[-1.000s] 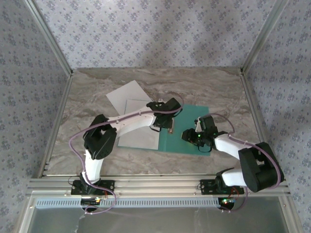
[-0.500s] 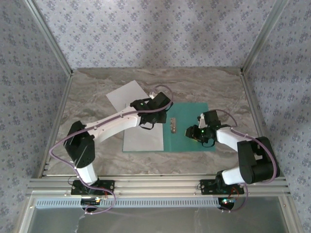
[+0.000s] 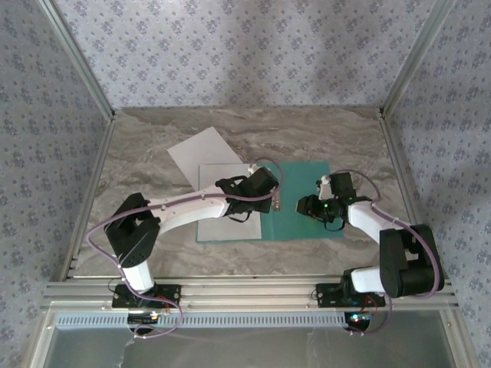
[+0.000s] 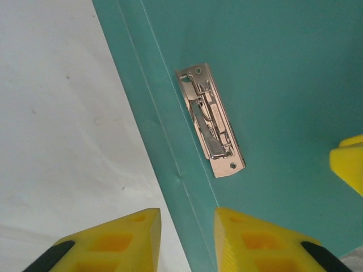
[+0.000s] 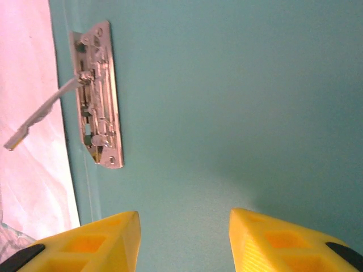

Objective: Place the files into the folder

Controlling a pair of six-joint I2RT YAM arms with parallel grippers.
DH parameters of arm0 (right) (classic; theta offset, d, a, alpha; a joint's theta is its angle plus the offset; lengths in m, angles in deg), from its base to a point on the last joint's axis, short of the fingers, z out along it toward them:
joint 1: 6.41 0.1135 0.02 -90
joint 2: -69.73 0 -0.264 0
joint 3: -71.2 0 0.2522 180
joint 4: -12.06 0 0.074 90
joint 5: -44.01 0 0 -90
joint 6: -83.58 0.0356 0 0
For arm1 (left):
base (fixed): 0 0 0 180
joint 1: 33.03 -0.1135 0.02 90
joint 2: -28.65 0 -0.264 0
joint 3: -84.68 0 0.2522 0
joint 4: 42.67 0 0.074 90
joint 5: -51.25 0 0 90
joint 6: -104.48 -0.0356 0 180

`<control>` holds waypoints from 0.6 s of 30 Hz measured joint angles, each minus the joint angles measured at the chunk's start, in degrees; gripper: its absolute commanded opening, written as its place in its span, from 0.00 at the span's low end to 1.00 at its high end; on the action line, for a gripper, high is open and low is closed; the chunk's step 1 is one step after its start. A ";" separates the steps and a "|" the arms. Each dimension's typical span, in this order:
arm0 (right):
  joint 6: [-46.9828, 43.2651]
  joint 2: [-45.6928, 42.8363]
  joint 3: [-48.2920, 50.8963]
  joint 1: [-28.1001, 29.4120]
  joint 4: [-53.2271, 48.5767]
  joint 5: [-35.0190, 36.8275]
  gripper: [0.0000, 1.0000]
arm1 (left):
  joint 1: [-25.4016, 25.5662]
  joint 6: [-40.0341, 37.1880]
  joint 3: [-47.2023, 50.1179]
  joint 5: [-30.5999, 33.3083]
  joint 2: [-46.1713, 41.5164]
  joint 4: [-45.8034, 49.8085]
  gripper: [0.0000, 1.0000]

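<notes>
Item: thin teal-green paper folder point(image 3: 303, 176), open. Plain white paper sheet point(image 3: 230, 230) has shifted right along with it; we judge one file seated. Left gripper point(image 4: 187, 221), right gripper point(image 5: 184, 224): fingers part-open, empty.

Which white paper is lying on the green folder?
The straight, nearer sheet, covering the folder's left half. The other sheet lies tilted on the table behind it.
</notes>
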 measured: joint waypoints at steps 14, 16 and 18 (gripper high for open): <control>0.04 0.98 0.02 -0.63 0.83 0.26 0.44 | 0.48 -1.42 -0.72 -2.10 9.33 -3.08 0.19; 0.04 1.66 0.02 -0.63 0.85 0.26 0.44 | 0.42 -1.81 -2.25 -2.08 10.80 -2.84 0.19; 0.04 2.10 0.04 -0.63 0.85 0.26 0.44 | 0.35 -2.25 -4.15 -2.05 11.93 -2.58 0.19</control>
